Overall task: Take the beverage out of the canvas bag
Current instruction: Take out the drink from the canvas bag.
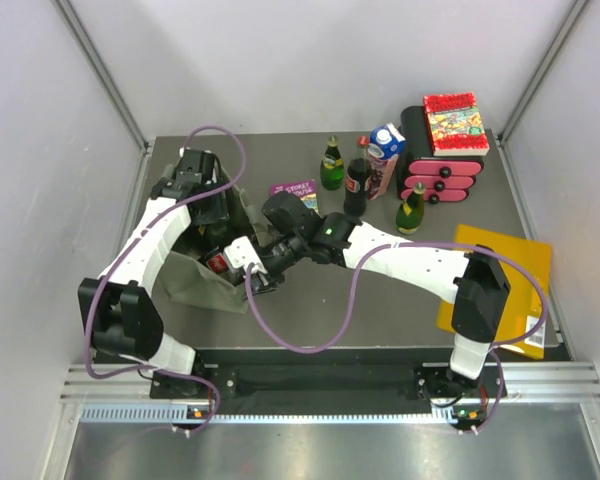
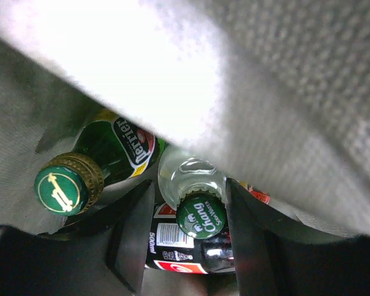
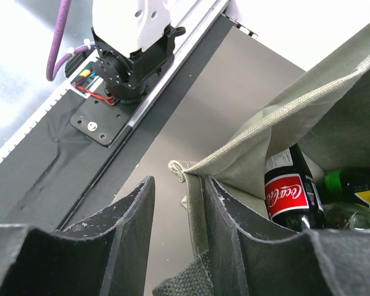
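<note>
You've got the left gripper (image 2: 190,185) spread astride the Chang bottle (image 2: 201,217), down in the canvas bag (image 2: 296,92); right gripper (image 3: 179,180) straddles the rim, can't tell if clamped; lift not yet done.

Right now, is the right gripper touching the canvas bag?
Touching. In the right wrist view the hem of the canvas bag runs down between the fingers of the right gripper and lies against the bag-side one; bare table shows beside the other.

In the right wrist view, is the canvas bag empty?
No, a Coca-Cola bottle and a green bottle are visible inside the canvas bag.
</note>
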`<action>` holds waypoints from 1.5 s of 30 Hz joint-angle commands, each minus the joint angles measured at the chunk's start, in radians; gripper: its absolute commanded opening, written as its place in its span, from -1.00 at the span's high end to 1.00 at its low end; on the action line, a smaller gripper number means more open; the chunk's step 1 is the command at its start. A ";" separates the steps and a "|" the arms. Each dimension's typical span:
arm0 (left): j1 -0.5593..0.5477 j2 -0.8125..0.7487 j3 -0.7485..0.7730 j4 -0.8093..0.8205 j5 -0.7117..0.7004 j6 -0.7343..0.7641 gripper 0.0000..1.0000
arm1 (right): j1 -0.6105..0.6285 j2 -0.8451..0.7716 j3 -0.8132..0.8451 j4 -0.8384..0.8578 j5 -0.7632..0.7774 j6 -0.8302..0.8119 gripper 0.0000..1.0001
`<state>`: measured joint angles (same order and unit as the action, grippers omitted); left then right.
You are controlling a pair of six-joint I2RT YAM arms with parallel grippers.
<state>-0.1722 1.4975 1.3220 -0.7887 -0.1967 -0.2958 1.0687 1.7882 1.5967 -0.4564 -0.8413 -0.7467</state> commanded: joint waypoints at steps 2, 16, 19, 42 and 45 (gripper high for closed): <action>0.002 0.047 -0.015 -0.136 -0.004 0.012 -0.10 | -0.018 -0.026 -0.009 -0.030 -0.027 0.020 0.24; 0.002 0.034 0.072 -0.161 0.002 0.027 0.94 | -0.023 -0.030 -0.014 -0.030 -0.022 0.021 0.24; 0.002 0.008 0.120 -0.184 0.005 0.040 1.00 | -0.023 -0.036 -0.007 -0.030 -0.019 0.027 0.22; 0.002 -0.184 0.431 -0.363 0.115 0.090 1.00 | -0.159 -0.050 0.200 0.274 -0.160 0.601 -0.47; 0.002 -0.189 0.471 -0.385 0.134 0.089 1.00 | -0.162 -0.038 0.213 0.332 -0.136 0.682 -0.49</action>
<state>-0.1711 1.3617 1.6989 -1.1938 -0.0967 -0.2115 0.9173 1.7863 1.7504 -0.2703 -0.9550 -0.2321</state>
